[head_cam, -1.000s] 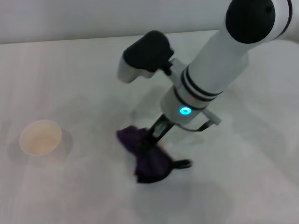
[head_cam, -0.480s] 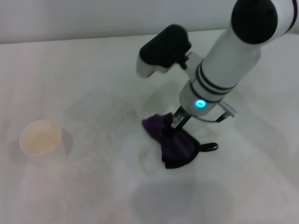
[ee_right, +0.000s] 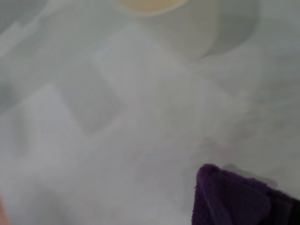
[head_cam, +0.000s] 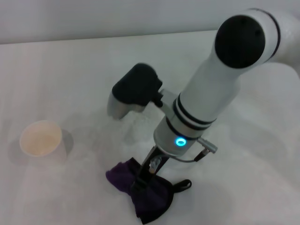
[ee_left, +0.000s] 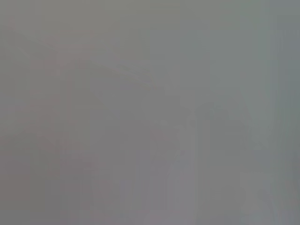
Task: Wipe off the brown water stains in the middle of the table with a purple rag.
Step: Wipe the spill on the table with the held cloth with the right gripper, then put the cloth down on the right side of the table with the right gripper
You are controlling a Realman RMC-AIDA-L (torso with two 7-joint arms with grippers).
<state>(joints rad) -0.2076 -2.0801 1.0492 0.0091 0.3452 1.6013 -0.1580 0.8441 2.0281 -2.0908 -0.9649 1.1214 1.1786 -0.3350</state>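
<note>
1. Head view: the right hand (head_cam: 144,174) is clamped on the dark purple folded cloth rag with the black trim and loop (head_cam: 143,191), pressing it onto the broad white matte desk (head_cam: 70,75) near the front edge. A white paper cup with a tan inside (head_cam: 41,138) stands well apart on the robot's left. No pale tan oval water stain shows on the bare desk; the rag or arm may cover it, so I judge the wipe largely done, maybe a last pass and lift left. The left arm is not in sight.
2. Left wrist view: plain grey, nothing to tell; left hand state unknown.
3. Right wrist view: a corner of the rag (ee_right: 234,199) lies on the desk (ee_right: 117,140), the cup (ee_right: 187,23) is far off, and no tan patch shows between them.
</note>
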